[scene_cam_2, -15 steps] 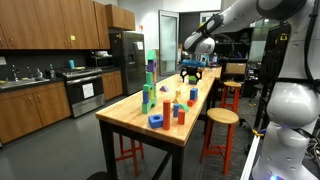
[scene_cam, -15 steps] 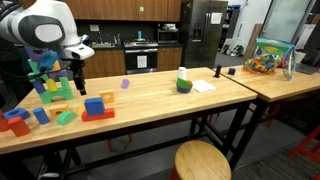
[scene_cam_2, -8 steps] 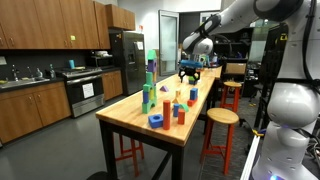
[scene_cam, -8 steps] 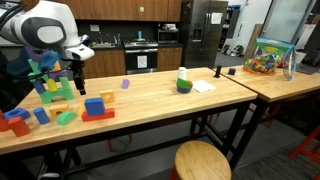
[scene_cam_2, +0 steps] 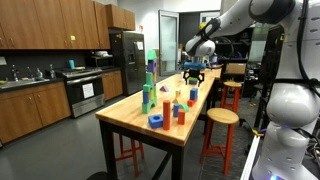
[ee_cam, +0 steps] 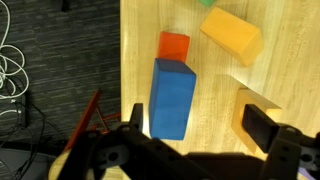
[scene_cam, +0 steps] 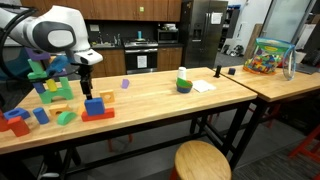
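Note:
My gripper (scene_cam: pixel 87 90) hangs open over the cluster of coloured blocks at one end of the wooden table (scene_cam: pixel 150 100), and holds nothing. In the wrist view the gripper (ee_cam: pixel 200 125) stands wide. A blue rectangular block (ee_cam: pixel 172 97) sits on a red block just inside one finger. An orange-yellow block (ee_cam: pixel 252 100) sits partly under the other finger. Beyond them lie a small orange block (ee_cam: pixel 174 45) and a yellow block (ee_cam: pixel 230 34). In an exterior view a blue block on a red piece (scene_cam: pixel 96 107) sits just below the gripper. The gripper (scene_cam_2: pixel 192 72) is over the table's left end there.
Other blocks stand around: a green and blue stack (scene_cam: pixel 45 80), a green piece (scene_cam: pixel 65 117), a tall tower (scene_cam_2: pixel 150 85), a blue ring (scene_cam_2: pixel 156 121). A green bowl (scene_cam: pixel 184 84), paper (scene_cam: pixel 203 86) and a toy bin (scene_cam: pixel 268 57) lie further along. Stools (scene_cam: pixel 202 160) stand beside the table.
The arm has shifted sideways along the table and a little lower, so the gripper now hangs over the blue block. The jaws have stayed open.

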Robot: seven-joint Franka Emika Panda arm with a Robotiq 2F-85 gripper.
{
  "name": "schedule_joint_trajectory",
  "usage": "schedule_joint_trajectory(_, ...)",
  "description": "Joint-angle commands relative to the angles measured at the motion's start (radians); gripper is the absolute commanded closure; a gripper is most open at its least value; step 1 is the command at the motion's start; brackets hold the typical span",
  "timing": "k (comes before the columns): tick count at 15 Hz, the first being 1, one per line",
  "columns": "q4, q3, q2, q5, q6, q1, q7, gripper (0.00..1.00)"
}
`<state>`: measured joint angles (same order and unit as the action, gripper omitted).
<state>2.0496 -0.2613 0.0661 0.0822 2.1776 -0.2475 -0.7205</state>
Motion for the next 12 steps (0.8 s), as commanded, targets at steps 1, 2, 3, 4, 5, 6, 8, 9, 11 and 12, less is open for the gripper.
schedule_joint_trajectory(1, -0.023, -0.009, 0.016, -0.002, -0.036, -0.003, -0.016, 0.0)
schedule_joint_trajectory(2, -0.021, -0.01, 0.02, -0.001, -0.034, -0.002, -0.012, 0.0)
schedule_joint_trajectory(3, -0.018, -0.01, 0.022, 0.001, -0.037, -0.002, -0.008, 0.0)
schedule_joint_trajectory(4, -0.019, -0.009, 0.03, 0.005, -0.039, -0.001, -0.005, 0.0)
schedule_joint_trajectory(5, -0.018, -0.009, 0.034, 0.006, -0.045, -0.001, -0.003, 0.0)
schedule_joint_trajectory(6, -0.018, -0.008, 0.039, 0.007, -0.047, 0.0, -0.003, 0.0)
schedule_joint_trajectory(8, -0.015, -0.008, 0.047, 0.01, -0.048, 0.001, 0.002, 0.0)
schedule_joint_trajectory(9, -0.014, -0.008, 0.05, 0.013, -0.047, 0.001, 0.002, 0.0)
schedule_joint_trajectory(11, -0.014, -0.009, 0.058, 0.017, -0.046, 0.002, 0.005, 0.0)
schedule_joint_trajectory(12, -0.014, -0.009, 0.062, 0.021, -0.046, 0.002, 0.008, 0.0)
